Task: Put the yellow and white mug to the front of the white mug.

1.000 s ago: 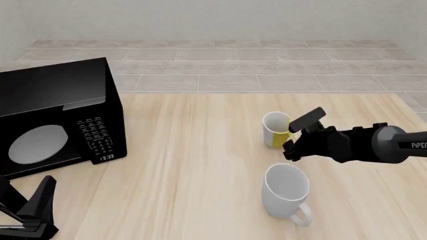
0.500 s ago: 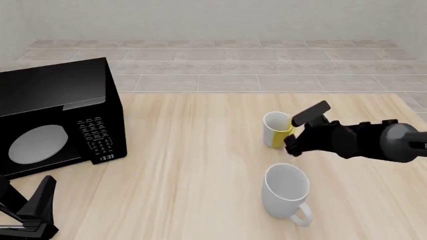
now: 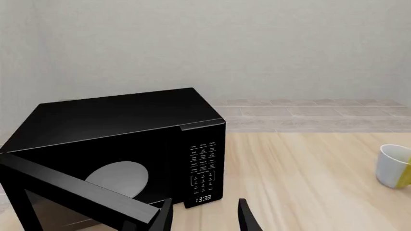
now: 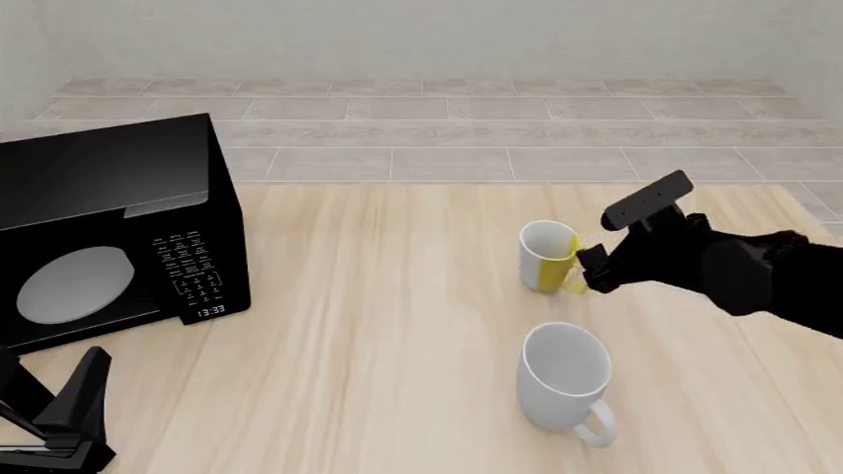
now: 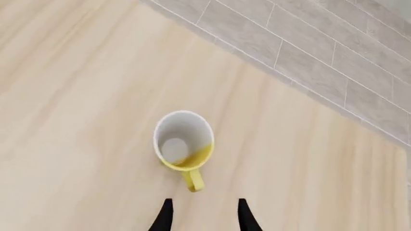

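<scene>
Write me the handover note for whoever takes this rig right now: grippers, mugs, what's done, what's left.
Right gripper: open, empty, backing away from the handle of the yellow and white mug, not touching it.
Left gripper: open, empty, parked near the microwave.
White mug: upright, nearer the arms than the yellow and white mug.
Done: small mug set in front of the white one.
Left: draw the right arm back.

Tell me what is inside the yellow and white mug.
Nothing: the right wrist view looks straight down into the yellow and white mug and shows only its bare pale bottom and inner wall. In the front view its rim hides the bottom.
</scene>
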Motion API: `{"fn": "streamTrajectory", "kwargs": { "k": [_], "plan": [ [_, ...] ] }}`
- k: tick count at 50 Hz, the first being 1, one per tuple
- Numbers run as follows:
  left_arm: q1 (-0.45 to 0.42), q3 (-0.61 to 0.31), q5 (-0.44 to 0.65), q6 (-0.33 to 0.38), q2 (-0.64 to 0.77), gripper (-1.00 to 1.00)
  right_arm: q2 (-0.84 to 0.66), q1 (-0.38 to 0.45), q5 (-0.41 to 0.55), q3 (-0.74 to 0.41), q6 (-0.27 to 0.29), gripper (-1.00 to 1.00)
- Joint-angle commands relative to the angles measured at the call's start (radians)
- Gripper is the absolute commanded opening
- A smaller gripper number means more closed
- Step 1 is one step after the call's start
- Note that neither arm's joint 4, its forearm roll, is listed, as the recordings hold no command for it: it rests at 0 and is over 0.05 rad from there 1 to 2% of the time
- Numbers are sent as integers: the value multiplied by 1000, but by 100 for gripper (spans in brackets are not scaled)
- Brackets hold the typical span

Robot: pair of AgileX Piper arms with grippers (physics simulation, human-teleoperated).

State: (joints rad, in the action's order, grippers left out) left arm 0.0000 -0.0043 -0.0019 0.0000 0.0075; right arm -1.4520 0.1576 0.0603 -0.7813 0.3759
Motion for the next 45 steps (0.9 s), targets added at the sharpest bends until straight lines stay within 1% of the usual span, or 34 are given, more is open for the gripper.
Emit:
{"fn": "streamTrajectory", "kwargs": {
  "k": [1,8,11,17,27,34,36,45],
  "plan": [
    [0,0,0,0,0,100,209,22,44,62,-18,100],
    [0,0,0,0,0,100,324,24,34,137,-42,100],
    [0,0,0,0,0,100,359,10,25,162,-48,100],
    [0,0,0,0,0,100,428,-12,17,206,-54,100],
    [0,0,0,0,0,100,542,-17,22,268,-64,100],
    [0,0,0,0,0,100,616,-23,44,296,-75,100],
    [0,0,0,0,0,100,632,-32,47,303,-70,100],
    [0,0,0,0,0,100,755,-36,117,327,-98,100]
  ]
}}
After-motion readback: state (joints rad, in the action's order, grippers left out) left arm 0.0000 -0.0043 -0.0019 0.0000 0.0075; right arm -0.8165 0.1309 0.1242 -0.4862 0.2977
